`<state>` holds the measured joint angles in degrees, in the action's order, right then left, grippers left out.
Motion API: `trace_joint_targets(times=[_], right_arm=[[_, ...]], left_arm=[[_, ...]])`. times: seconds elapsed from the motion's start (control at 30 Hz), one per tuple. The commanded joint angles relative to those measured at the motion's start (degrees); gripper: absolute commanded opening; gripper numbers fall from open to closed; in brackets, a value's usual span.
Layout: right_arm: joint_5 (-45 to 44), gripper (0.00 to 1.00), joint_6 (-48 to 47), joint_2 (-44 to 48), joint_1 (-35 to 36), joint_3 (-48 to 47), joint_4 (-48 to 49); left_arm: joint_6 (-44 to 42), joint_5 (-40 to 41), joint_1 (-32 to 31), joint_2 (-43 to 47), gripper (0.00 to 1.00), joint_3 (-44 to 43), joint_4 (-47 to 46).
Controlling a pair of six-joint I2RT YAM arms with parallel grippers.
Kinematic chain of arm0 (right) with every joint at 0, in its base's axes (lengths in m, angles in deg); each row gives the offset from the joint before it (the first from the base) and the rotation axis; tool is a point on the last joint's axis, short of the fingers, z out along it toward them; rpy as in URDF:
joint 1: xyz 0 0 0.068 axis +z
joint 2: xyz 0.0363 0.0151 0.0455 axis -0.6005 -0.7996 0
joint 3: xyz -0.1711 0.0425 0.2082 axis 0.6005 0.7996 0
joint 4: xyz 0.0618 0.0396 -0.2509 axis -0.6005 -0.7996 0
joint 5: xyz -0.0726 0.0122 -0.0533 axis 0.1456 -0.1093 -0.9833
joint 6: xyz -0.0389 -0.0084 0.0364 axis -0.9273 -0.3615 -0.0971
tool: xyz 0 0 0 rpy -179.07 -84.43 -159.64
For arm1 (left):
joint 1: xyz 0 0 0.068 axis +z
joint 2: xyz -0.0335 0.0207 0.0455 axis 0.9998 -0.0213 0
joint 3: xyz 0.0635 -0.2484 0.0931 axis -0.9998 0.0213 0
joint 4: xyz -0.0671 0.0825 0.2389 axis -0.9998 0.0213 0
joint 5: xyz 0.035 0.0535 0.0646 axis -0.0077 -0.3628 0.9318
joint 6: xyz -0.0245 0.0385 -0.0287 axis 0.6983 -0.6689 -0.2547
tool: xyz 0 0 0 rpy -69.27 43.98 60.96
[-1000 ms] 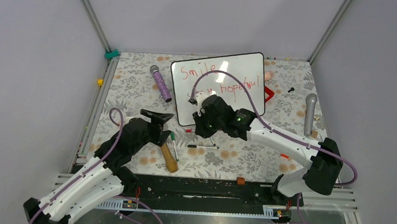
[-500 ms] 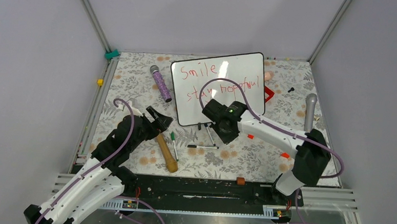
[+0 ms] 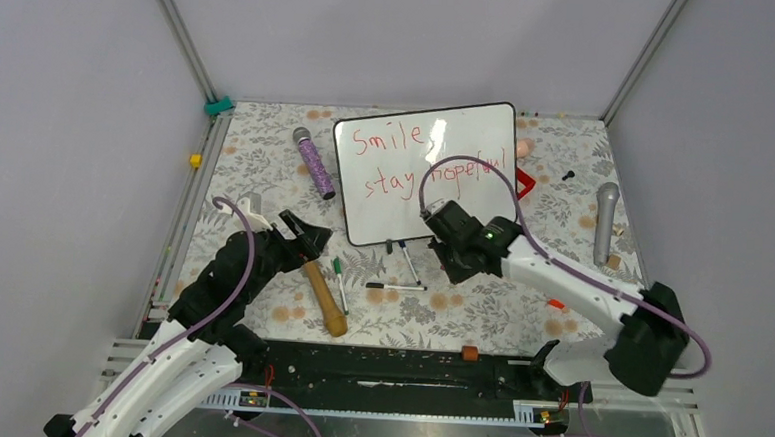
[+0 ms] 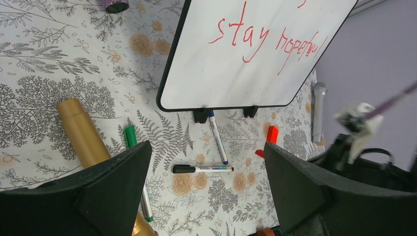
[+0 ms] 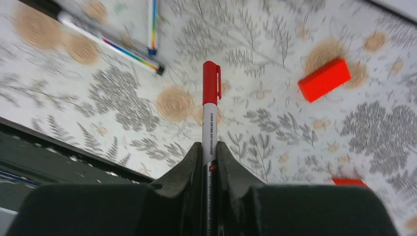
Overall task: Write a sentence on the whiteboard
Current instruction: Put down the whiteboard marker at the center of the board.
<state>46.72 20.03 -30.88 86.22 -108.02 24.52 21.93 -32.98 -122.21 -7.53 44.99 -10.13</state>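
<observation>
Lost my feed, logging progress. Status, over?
Left gripper open, empty. Right gripper shut on red marker, capped. Sentence on whiteboard reads "Smile, stay hopeful". Loose pens by board's near edge.

whiteboard [image 3: 383, 218]: 1 | microphone [image 3: 313, 165] [image 3: 604, 222]: 2 | marker [image 4: 130, 136] [image 4: 202, 169] [image 4: 217, 138] [image 5: 210, 113]: 4 | hammer [image 3: 325, 300]: 1 | red block [image 5: 324, 78] [image 5: 349, 182]: 2

The right gripper [image 5: 210, 147], clamped on the red marker [image 5: 210, 105], has pulled back off the whiteboard [image 3: 394, 214] and now hangs over the flowered tablecloth [image 3: 479, 313] just in front of its near edge, uncovering the sentence [image 3: 436, 173] in full.
</observation>
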Motion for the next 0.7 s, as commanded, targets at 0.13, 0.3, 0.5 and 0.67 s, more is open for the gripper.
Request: trace_joint_targets(times=[0.13,0.3,0.5,0.67], right_arm=[[3.97,0.15,3.73,11.35,-2.62,11.08,22.14],[2.15,0.81,7.17,11.54,-4.66,13.71,25.21],[-0.36,0.87,9.46,16.48,-6.33,16.29,27.41],[-6.89,0.86,10.03,24.32,-8.58,20.13,30.42]], left_arm=[[-2.71,3.58,0.26,1.08,0.93,0.25,-2.87],[-4.81,4.65,0.28,2.29,0.99,0.47,-3.01],[-8.77,4.24,0.25,2.96,0.99,1.47,-6.06],[-23.94,-1.62,0.29,3.19,0.99,3.01,-12.32]])
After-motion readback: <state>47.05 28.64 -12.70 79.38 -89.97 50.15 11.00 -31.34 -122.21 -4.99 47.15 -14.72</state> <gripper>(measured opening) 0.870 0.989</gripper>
